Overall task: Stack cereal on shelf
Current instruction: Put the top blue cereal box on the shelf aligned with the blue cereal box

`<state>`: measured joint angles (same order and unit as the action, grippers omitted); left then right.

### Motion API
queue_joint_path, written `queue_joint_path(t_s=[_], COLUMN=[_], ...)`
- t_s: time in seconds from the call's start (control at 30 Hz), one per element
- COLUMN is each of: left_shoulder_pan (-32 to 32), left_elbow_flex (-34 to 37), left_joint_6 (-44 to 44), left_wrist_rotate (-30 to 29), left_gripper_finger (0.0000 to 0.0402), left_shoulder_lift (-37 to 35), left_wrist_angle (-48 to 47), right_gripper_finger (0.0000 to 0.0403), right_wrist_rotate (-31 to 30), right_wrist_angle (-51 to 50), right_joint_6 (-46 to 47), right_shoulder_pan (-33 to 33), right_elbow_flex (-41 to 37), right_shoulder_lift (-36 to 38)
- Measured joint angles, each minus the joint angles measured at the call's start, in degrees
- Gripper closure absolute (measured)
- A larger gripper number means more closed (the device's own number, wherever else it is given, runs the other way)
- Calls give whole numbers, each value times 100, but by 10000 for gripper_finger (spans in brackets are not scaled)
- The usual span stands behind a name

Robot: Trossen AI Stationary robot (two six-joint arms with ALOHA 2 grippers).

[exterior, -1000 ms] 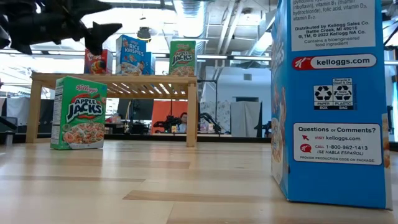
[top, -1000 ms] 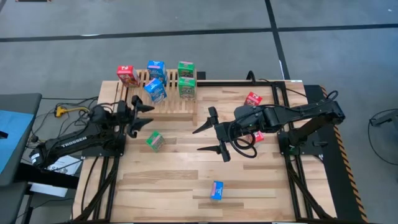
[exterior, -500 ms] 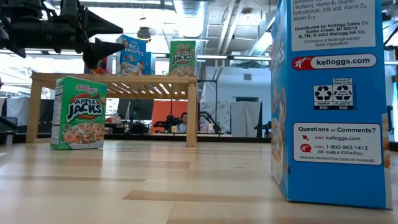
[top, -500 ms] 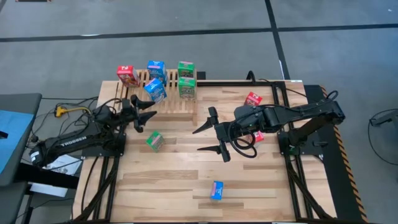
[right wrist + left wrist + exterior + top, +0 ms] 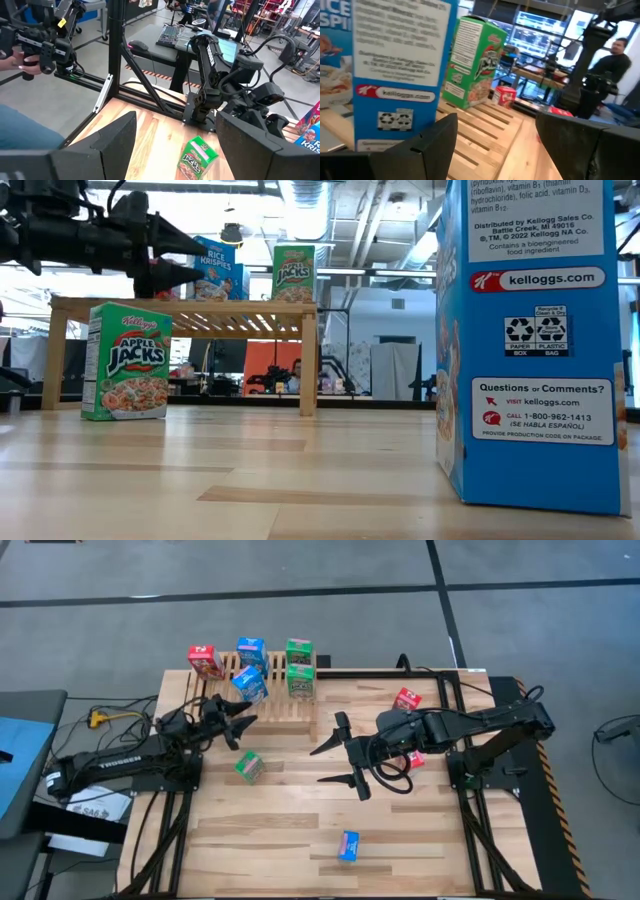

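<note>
The wooden slatted shelf (image 5: 268,698) stands at the table's far left. On it stand a red cereal box (image 5: 205,660), two blue ones (image 5: 252,652) (image 5: 249,686) and two green ones (image 5: 298,649) (image 5: 300,681). A green box (image 5: 249,766) stands on the table in front of the shelf. My left gripper (image 5: 240,724) is open and empty, just before the shelf's near edge. It faces the nearer blue box (image 5: 395,70). My right gripper (image 5: 338,762) hangs wide open and empty over mid-table.
Two red boxes (image 5: 406,698) (image 5: 416,760) lie at the right, by the right arm. A blue box (image 5: 348,845) stands near the front edge and fills the right of the low view (image 5: 535,340). Bare planks lie between it and the shelf. People show beyond the table.
My left gripper has moved from above the green box on the table toward the far edge and the shelf. It has come down a little and tipped to a more level pose, staying open. My right arm has kept still.
</note>
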<state>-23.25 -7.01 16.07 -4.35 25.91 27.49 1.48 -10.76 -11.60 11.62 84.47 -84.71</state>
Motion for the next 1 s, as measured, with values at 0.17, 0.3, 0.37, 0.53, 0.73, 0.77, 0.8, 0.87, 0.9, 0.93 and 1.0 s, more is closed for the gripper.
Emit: queue_joint_path(t_s=[0.17,0.3,0.37,0.53,0.73,0.77,0.8,0.87,0.9,0.93,1.0], left_shoulder_pan=[42,40,40,40,40,40,40,40,40,40,40], left_elbow_flex=[0,0,0,0,0,0,0,0,0,0,0], left_joint_6=[-16,7,5,-34,-192,-207,-235,-329,-350,-358,-337], left_wrist_rotate=[-308,-624,-725,-941,-1263,-1287,-1298,-1308,-1338,-1366,-1398], left_gripper_finger=[143,143,143,143,143,143,143,143,143,143,143], left_shoulder_lift=[-2,-2,1,1,1,1,0,1,1,1,-2], left_wrist_angle=[4,2,0,-15,-28,-28,-28,-28,-28,-37,-110], right_gripper_finger=[107,107,107,107,107,107,107,107,107,107,107], right_wrist_rotate=[-1,-1,-1,-1,-1,-1,-1,-1,-1,-1,-1], right_wrist_angle=[-44,-48,-46,-48,-48,-48,-48,-48,-48,-48,-48], right_joint_6=[11,11,11,9,9,9,9,9,9,7,9], right_shoulder_pan=[0,0,0,0,0,0,0,0,0,0,0], right_elbow_flex=[-1,-1,-1,0,-2,-2,0,-2,-1,-1,-2], right_shoulder_lift=[0,0,0,0,0,0,0,0,0,0,0])
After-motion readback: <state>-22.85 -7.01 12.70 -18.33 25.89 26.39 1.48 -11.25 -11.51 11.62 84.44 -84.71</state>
